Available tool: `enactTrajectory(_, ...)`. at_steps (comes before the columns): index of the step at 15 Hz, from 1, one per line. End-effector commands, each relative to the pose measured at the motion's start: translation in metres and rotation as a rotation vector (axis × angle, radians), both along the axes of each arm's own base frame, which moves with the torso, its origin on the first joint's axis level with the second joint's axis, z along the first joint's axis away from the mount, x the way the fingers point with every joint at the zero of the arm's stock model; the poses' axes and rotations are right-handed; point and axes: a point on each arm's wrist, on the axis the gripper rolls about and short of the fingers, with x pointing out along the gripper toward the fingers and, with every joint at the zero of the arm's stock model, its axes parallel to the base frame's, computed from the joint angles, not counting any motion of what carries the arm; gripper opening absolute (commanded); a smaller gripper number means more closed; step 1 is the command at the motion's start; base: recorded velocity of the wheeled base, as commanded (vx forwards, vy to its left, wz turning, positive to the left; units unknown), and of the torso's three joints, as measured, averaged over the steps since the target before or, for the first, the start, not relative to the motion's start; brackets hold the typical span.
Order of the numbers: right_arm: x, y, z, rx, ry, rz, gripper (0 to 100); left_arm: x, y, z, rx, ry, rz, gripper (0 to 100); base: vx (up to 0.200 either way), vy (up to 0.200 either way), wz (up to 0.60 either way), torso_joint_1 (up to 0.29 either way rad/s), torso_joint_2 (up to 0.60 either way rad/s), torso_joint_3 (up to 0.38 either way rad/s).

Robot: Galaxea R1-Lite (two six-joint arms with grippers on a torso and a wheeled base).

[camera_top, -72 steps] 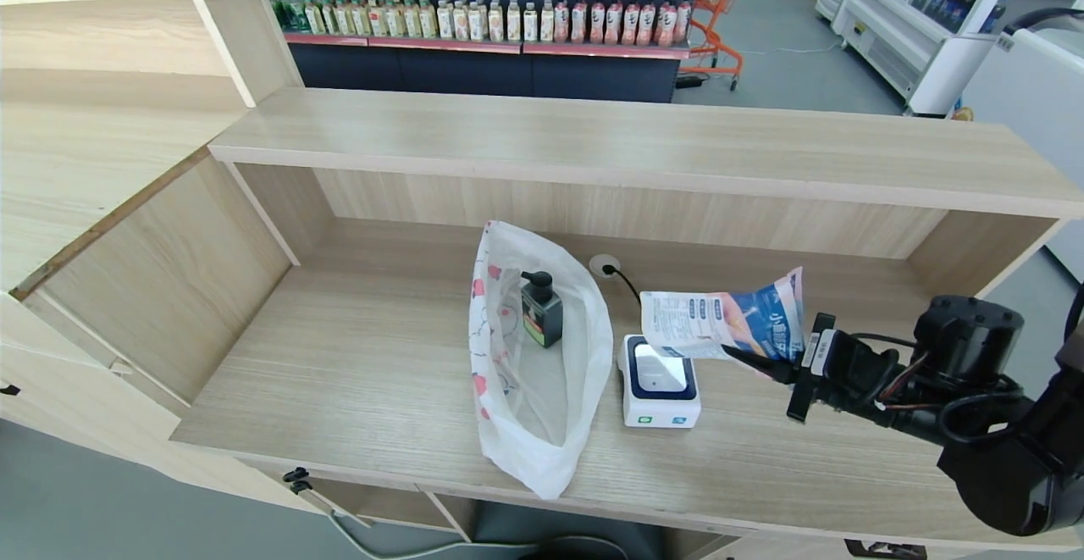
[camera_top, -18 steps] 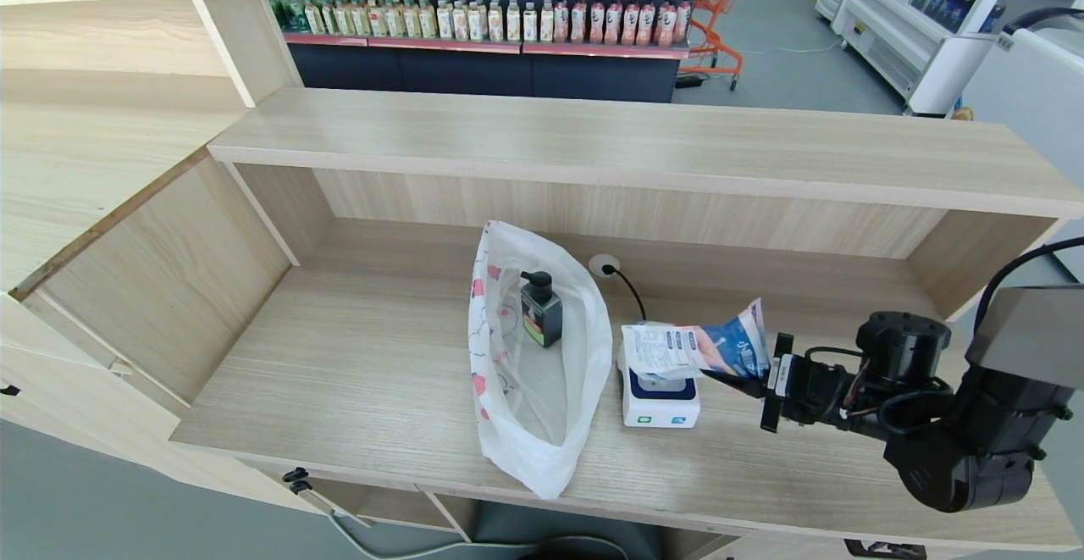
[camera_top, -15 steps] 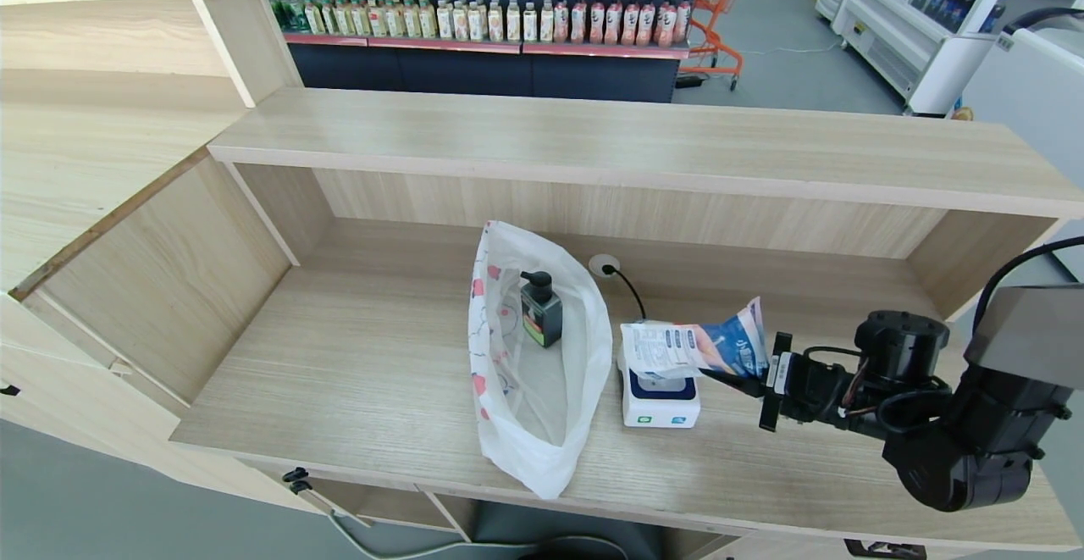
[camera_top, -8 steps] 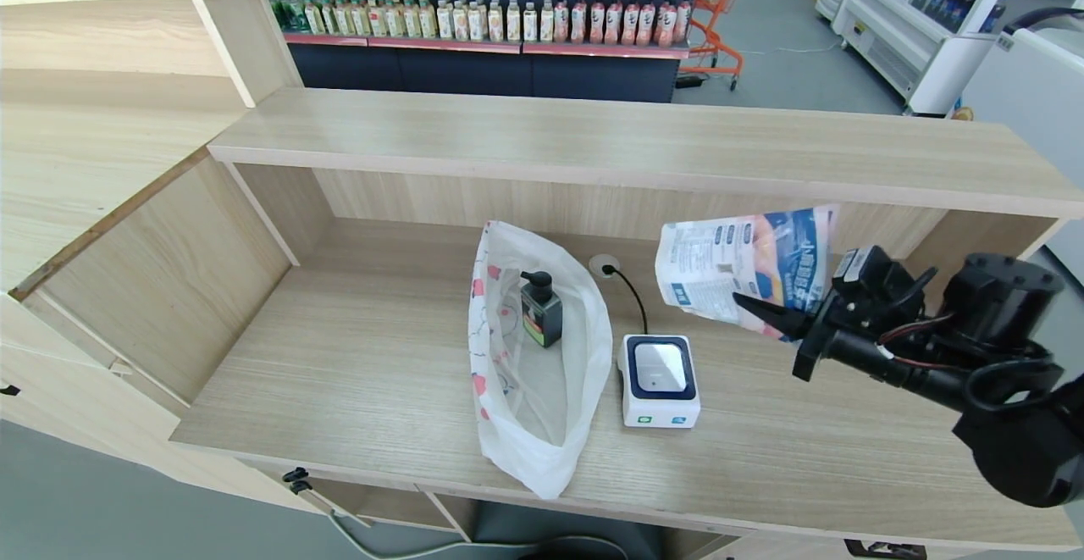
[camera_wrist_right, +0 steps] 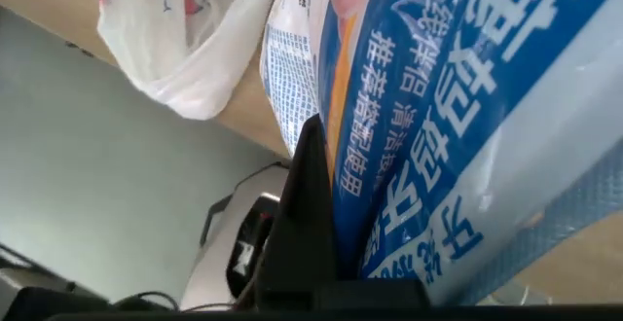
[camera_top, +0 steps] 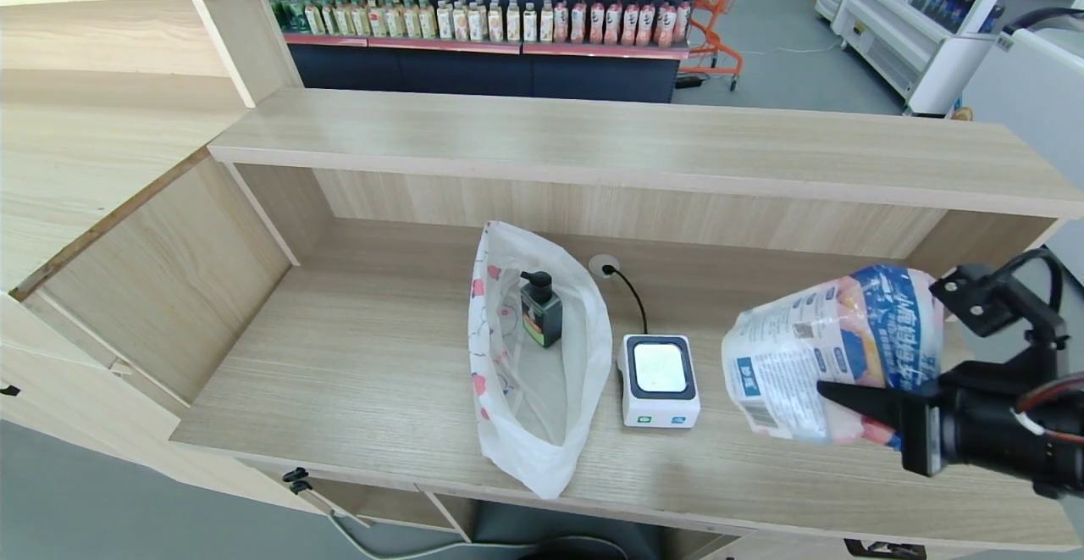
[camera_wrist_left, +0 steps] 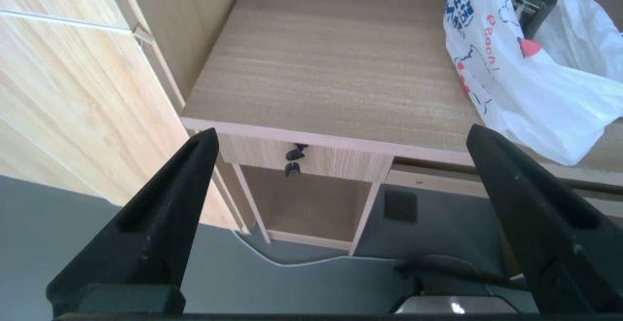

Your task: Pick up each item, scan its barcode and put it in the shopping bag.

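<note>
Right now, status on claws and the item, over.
Right claw shut on blue-white packet, raised, right of scanner. Left claw open, empty. Shopping bag holds pump bottle; scanner sits between packet and bag.

a shop, at its checkout: a long shelf [camera_top: 491, 45] of bottled drinks [camera_top: 474, 19] lines the back, an orange cart [camera_top: 720, 9] stands beside it, glass coolers [camera_top: 915, 26] stand to the right, and a scanner [camera_top: 660, 378] sits on the wooden counter [camera_top: 381, 357].
</note>
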Motion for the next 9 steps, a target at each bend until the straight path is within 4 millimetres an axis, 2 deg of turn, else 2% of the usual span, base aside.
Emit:
enactTrajectory(1, -0.045, -0.002, 0.033, 0.076, -0.087, 0.027, 0, 0.0, 0.0, 0.0, 0.0, 0.0, 0.001, 100, 0.0, 0.0, 0.0, 0.0, 0.0, 0.0)
enactTrajectory(6, -0.042, -0.001, 0.037, 0.102, -0.06, 0.015, 0, 0.0, 0.0, 0.0, 0.003, 0.0, 0.001, 100, 0.0, 0.0, 0.0, 0.0, 0.0, 0.0)
enactTrajectory(9, -0.034, 0.002, 0.038, 0.153, -0.014, -0.008, 0, 0.0, 0.0, 0.0, 0.001, 0.0, 0.001, 100, 0.0, 0.2, 0.0, -0.003, 0.0, 0.004)
